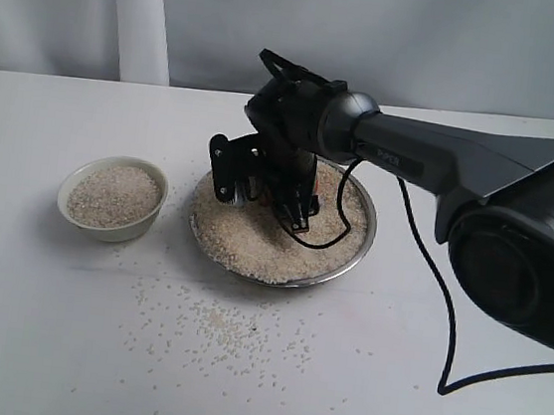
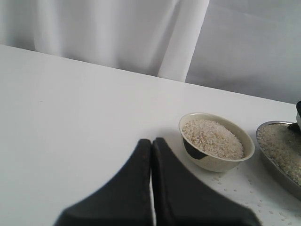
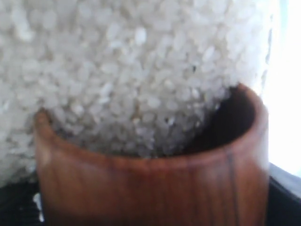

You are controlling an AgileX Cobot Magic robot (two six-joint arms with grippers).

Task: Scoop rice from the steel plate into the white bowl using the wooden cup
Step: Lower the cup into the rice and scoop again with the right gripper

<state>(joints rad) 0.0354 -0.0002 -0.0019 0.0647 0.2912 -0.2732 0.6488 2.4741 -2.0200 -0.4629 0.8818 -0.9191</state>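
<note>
The steel plate [image 1: 349, 264] holds a broad heap of rice [image 1: 247, 247]. My right gripper [image 1: 263, 201] is down in that heap, shut on the wooden cup [image 3: 155, 183]. The cup's mouth is pushed into the rice [image 3: 117, 70], and grains lie inside its rim. In the exterior view the cup is hidden behind the gripper. The white bowl [image 1: 116, 230] stands left of the plate, filled with rice [image 1: 113, 195]. My left gripper [image 2: 151, 141] is shut on nothing, well above bare table, with the white bowl [image 2: 211, 163] and the steel plate [image 2: 275, 165] ahead of it. It is out of the exterior view.
Loose grains [image 1: 233, 328] are scattered on the white table in front of the plate and bowl. A black cable [image 1: 447, 322] hangs from the right arm and loops onto the table at the right. A pale curtain [image 1: 139, 12] backs the table.
</note>
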